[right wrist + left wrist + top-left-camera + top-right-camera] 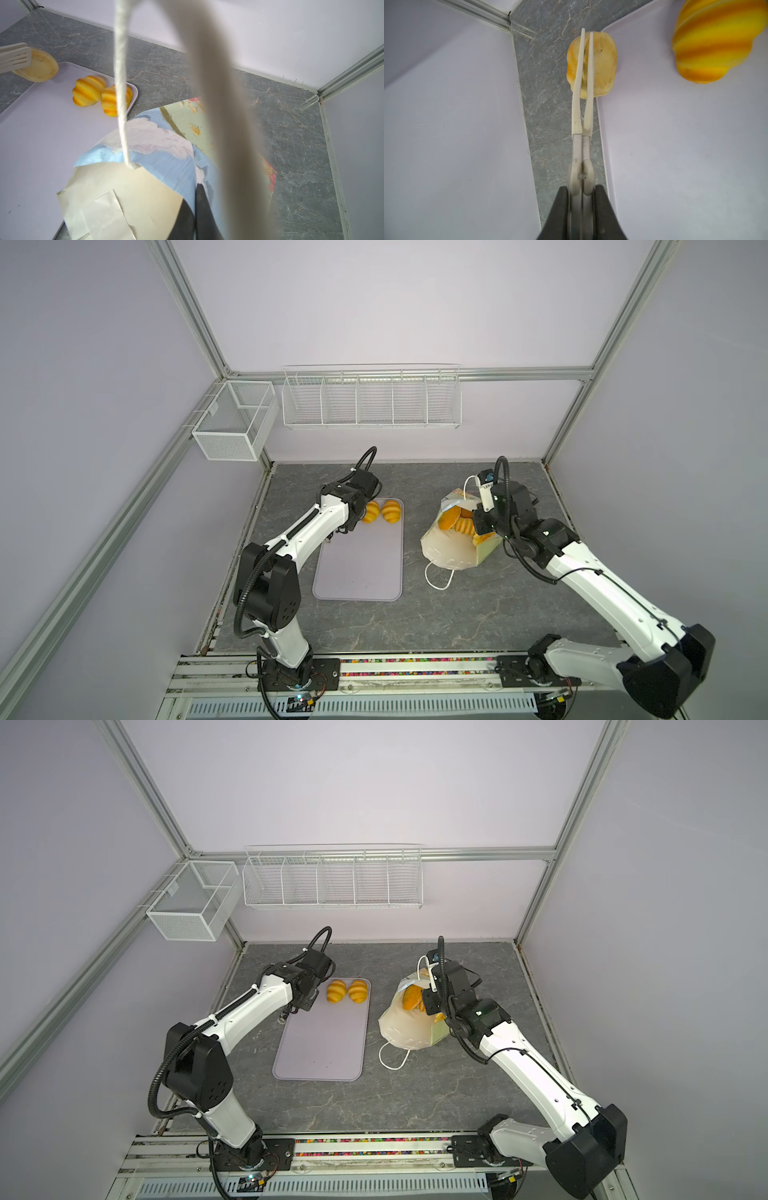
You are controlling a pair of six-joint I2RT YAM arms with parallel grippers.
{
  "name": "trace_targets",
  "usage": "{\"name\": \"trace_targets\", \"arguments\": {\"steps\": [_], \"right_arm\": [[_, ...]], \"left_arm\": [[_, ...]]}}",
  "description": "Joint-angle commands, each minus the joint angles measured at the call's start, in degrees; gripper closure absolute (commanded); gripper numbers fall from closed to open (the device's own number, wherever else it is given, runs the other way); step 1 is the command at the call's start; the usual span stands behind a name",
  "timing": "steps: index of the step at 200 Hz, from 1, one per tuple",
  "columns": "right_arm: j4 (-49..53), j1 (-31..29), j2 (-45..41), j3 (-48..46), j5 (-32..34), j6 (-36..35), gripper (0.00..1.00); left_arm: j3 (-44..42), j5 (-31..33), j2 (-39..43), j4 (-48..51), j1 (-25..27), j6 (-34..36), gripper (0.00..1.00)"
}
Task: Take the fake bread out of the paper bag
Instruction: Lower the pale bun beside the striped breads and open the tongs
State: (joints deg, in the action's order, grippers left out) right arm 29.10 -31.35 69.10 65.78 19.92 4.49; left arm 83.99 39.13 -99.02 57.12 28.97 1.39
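Plastic tongs (584,83), white, scissor-hinged, slotted flat at the tips. The left jaws are clamped tight round their handles, and the tongs in turn pinch a round bun (604,62), its pale, smooth flat face toward the wrist camera. It sits at the far left corner of the tray (361,572); whether it touches I cannot tell. Step in hand, by my reading: bringing one piece across to set down. Two ridged golden buns (89,90), glossy, striped yellow and orange, lie side by side at the tray's far end. Tray is matte lilac with rounded corners and a low lip. To its right on the grey marbled surface (457,622) leans the paper bag (449,547), mouth open, creased white inside, sky-and-flower print outside, with more bread (451,516) heaped within. The right jaws are shut on the bag's rim, with the cord handle (121,83) looping past. Next move likely calls for lowering the bun beside the other two, easing the tongs apart, then returning to the bag's mouth. The thin paper may fold over the opening.
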Motion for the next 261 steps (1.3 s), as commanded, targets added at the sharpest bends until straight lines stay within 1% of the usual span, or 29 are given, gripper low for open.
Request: {"name": "trace_targets", "arguments": {"steps": [1,41,73,96,111,135,154,183,203,226,261], "right_arm": [[0.87,0.77,-0.15,-1.76,-0.04,-0.06,0.94],[1.02,0.77,-0.36,-1.93,0.10,-0.06,0.93],[1.32,0.93,-0.96,-2.14,0.37,-0.01,0.93],[1.73,0.96,-1.49,-2.39,0.59,-0.12,0.93],[1.82,0.89,-1.92,-2.54,0.90,-0.23,0.93],[1.84,0.90,-2.19,-2.59,1.04,-0.32,0.93],[1.81,0.87,-2.22,-2.50,0.86,-0.35,0.93],[1.98,0.88,-2.22,-2.23,0.73,-0.34,0.93],[2.01,0.91,-2.39,-2.23,0.73,-0.38,0.93],[2.03,0.87,-2.49,-2.15,0.58,-0.37,0.93],[2.20,0.88,-2.55,-2.06,0.56,-0.37,0.93]], "left_arm": [[-0.02,5.84,-0.78,0.75,0.76,2.23,1.00],[-0.61,7.21,-4.92,0.64,4.41,2.42,1.00],[0.93,8.82,-10.88,4.11,7.00,-0.39,1.00],[1.47,7.45,-12.61,5.02,8.78,-1.94,1.00],[1.50,4.57,-12.04,4.52,9.47,-2.82,1.00],[1.18,-1.34,-9.97,3.27,9.70,-3.78,0.92],[1.19,-4.09,-9.10,3.39,9.70,-4.20,0.86],[2.46,-5.77,-9.53,5.77,9.70,-4.67,0.73],[3.34,-6.59,-9.78,7.76,9.70,-5.52,0.67],[4.78,-7.60,-10.09,10.22,9.70,-6.54,0.64],[5.64,-9.23,-8.83,11.50,9.70,-7.01,0.63]]}}
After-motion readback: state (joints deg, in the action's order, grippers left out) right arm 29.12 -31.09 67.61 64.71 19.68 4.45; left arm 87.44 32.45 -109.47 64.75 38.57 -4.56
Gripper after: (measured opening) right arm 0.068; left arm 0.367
